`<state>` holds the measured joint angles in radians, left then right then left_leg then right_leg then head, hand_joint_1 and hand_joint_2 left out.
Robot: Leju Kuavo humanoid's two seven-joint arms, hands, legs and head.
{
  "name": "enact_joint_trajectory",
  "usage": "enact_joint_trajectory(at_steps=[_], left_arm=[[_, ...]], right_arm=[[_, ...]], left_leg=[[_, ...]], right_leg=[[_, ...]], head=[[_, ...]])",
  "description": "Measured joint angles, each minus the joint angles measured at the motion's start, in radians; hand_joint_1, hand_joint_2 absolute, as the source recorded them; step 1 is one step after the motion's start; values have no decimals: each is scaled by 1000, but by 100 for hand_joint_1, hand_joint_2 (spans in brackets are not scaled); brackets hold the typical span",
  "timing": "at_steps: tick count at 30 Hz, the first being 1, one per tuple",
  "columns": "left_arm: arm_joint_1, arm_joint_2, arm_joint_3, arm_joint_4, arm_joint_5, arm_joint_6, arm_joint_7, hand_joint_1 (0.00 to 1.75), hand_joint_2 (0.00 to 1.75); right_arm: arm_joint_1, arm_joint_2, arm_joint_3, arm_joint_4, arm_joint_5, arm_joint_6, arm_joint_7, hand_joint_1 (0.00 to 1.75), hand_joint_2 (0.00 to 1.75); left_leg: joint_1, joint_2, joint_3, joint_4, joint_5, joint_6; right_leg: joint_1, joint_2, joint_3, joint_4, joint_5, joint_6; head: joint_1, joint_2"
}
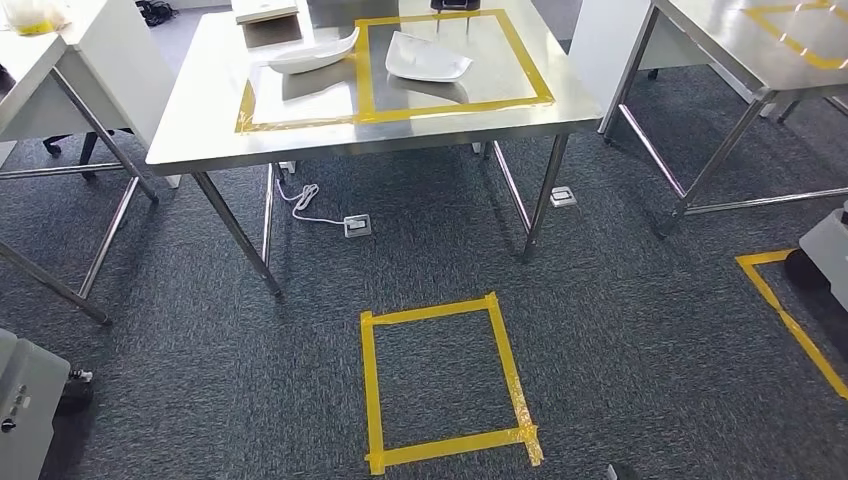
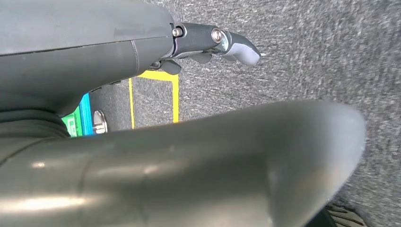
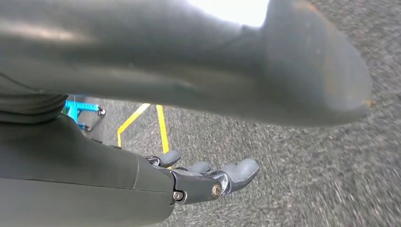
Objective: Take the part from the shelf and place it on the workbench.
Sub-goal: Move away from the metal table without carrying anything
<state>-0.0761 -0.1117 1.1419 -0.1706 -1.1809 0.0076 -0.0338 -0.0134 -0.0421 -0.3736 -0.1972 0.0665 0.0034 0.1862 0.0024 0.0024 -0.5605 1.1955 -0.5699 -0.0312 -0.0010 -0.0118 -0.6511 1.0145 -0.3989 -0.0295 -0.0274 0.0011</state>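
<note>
The steel workbench (image 1: 200, 135) stands ahead of me in the head view, with yellow tape rectangles on its top. Two white curved parts lie inside the tape, one at the left (image 1: 315, 55) and one at the right (image 1: 425, 58). My left hand (image 2: 142, 56) hangs over the grey carpet, its fingers (image 2: 236, 47) stretched out and holding nothing. My right hand (image 3: 142, 184) also hangs above the carpet, with its fingers (image 3: 236, 172) apart and nothing in them.
A yellow tape square (image 1: 445, 380) marks the carpet in front of the workbench. Floor sockets (image 1: 357, 225) and a white cable lie under it. Other steel tables stand at the left (image 1: 60, 60) and right (image 1: 740, 60). A grey unit (image 1: 25, 400) sits at the lower left.
</note>
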Motion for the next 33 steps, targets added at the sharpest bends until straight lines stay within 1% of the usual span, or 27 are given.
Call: enact_joint_trajectory(at_steps=[1,2,3,5,6,7,8,10,11,12,13,14,15,17,18,19,21,22,23,24,26,27,28,29,30,32,33], left_arm=[[-3,0,0,0,1,0,-5,0,0],[-6,-1,0,0,1,0,-10,0,0],[-9,-1,0,0,1,0,-14,0,0],[-12,-3,0,0,0,0,-19,0,0],[-13,-5,0,0,0,0,-19,0,0],[-13,-6,0,0,0,0,-19,0,0],[-13,-7,0,0,0,0,-19,0,0],[-12,-8,0,-1,-1,0,-18,0,0],[-12,-9,0,-1,-3,0,-18,0,0],[-12,-9,0,-1,-7,0,-18,0,0],[-12,-10,0,-1,-13,0,-17,0,0],[-12,-10,-1,0,-21,0,-15,0,0],[-13,-11,-2,0,-30,0,-13,0,0],[-17,-11,-9,-1,-49,0,-4,0,0],[-20,-11,-15,-1,-58,0,2,0,0],[-23,-11,-21,-1,-64,0,8,0,0],[-28,-10,-31,-2,-71,0,20,0,0],[-29,-10,-34,-2,-72,0,25,0,0],[-29,-9,-37,-2,-72,0,29,0,0],[-29,-9,-40,-2,-71,0,32,0,0],[-29,-8,-44,-3,-69,0,39,0,0],[-29,-8,-45,-3,-69,0,41,0,0],[-28,-7,-45,-3,-69,0,43,0,0],[-28,-7,-45,-3,-68,0,44,0,0],[-27,-7,-45,-3,-68,0,44,0,0],[-30,-7,-45,-4,-67,0,44,0,0],[-32,-7,-46,-5,-66,0,44,0,0]], right_arm=[[-1,3,0,1,12,9,-8,0,0],[-2,6,0,2,29,17,-16,0,0],[-3,8,2,2,47,23,-25,0,0],[-5,12,12,3,82,32,-45,0,0],[-6,14,20,5,94,35,-58,0,0],[-6,16,26,6,102,38,-69,0,0],[-6,18,31,8,107,39,-81,0,0],[-8,23,37,9,110,39,-98,0,0],[-9,25,40,9,110,38,-102,0,0],[-10,27,43,9,110,36,-102,0,0],[-11,29,45,9,110,32,-100,0,0],[-11,31,46,9,110,26,-95,0,0],[-12,32,47,9,109,19,-87,0,0],[-16,34,47,9,104,6,-68,0,0],[-17,36,47,9,99,-1,-58,0,0],[-18,38,47,10,93,-8,-45,0,0],[-16,42,46,12,80,-23,-20,0,0],[-16,45,46,13,76,-30,-7,0,0],[-15,47,46,14,74,-34,2,0,0],[-16,50,46,15,73,-38,9,0,0],[-15,52,45,15,73,-45,16,0,0],[-14,53,44,15,72,-48,17,0,0],[-14,53,43,15,72,-49,18,0,0],[-14,54,43,15,72,-50,17,0,0],[-14,55,43,15,72,-50,15,0,0],[-14,57,43,15,75,-47,9,0,0],[-14,58,43,15,76,-45,3,0,44]], left_leg=[[-2,-1,61,-80,4,5],[-4,-2,104,-144,1,11],[-6,-3,129,-186,-7,17],[-9,-3,125,-204,1,33],[-8,-1,118,-206,11,41],[-6,2,107,-208,25,50],[-4,4,94,-210,39,57],[-3,7,61,-209,65,64],[-2,8,46,-207,77,63],[-2,9,29,-204,90,61],[-1,9,12,-199,101,59],[0,9,-6,-194,112,55],[1,9,-23,-187,121,51],[1,10,-48,-177,136,39],[1,10,-54,-175,144,32],[1,10,-58,-176,153,25],[2,8,-64,-177,164,13],[3,5,-71,-167,152,6],[3,2,-81,-141,122,1],[4,0,-96,-96,78,-3],[4,-1,-122,25,-10,-9],[4,-1,-125,71,-28,-10],[4,-1,-117,91,-27,-10],[4,-1,-91,74,-6,-8],[4,-1,-47,23,21,-5],[2,-3,49,-117,39,4],[-1,-4,79,-168,34,8]], right_leg=[[1,0,-11,2,12,4],[2,0,-17,2,23,9],[2,-1,-20,1,35,14],[1,-1,-22,-8,59,27],[0,2,-25,-8,58,33],[-2,5,-32,6,37,40],[-3,7,-43,40,-5,46],[-8,10,-72,164,-119,57],[-9,10,-81,229,-154,61],[-10,10,-80,274,-164,63],[-11,10,-62,286,-151,65],[-12,9,-27,261,-126,65],[-14,9,23,206,-104,65],[-11,11,122,65,-109,58],[-8,13,147,19,-121,51],[-4,14,156,-5,-131,42],[-4,11,144,-12,-118,23],[-6,9,136,-14,-109,13],[-7,7,128,-17,-99,5],[-7,5,118,-18,-89,-1],[-5,5,94,-17,-71,-7],[-4,4,82,-15,-62,-7],[-3,4,70,-13,-53,-6],[-3,4,57,-10,-45,-4],[-3,4,46,-7,-37,-1],[-2,3,27,-2,-21,7],[-2,2,22,-1,-14,12]], head=[[0,0],[1,0],[0,0],[-2,0],[-3,0],[-3,0],[-3,0],[-1,0],[-1,0],[-1,0],[-1,0],[-1,0],[-1,0],[-1,0],[0,0],[0,0],[-1,0],[-1,0],[-2,0],[-2,0],[-2,0],[-2,0],[-2,0],[-3,0],[-3,0],[-3,0],[-2,0]])
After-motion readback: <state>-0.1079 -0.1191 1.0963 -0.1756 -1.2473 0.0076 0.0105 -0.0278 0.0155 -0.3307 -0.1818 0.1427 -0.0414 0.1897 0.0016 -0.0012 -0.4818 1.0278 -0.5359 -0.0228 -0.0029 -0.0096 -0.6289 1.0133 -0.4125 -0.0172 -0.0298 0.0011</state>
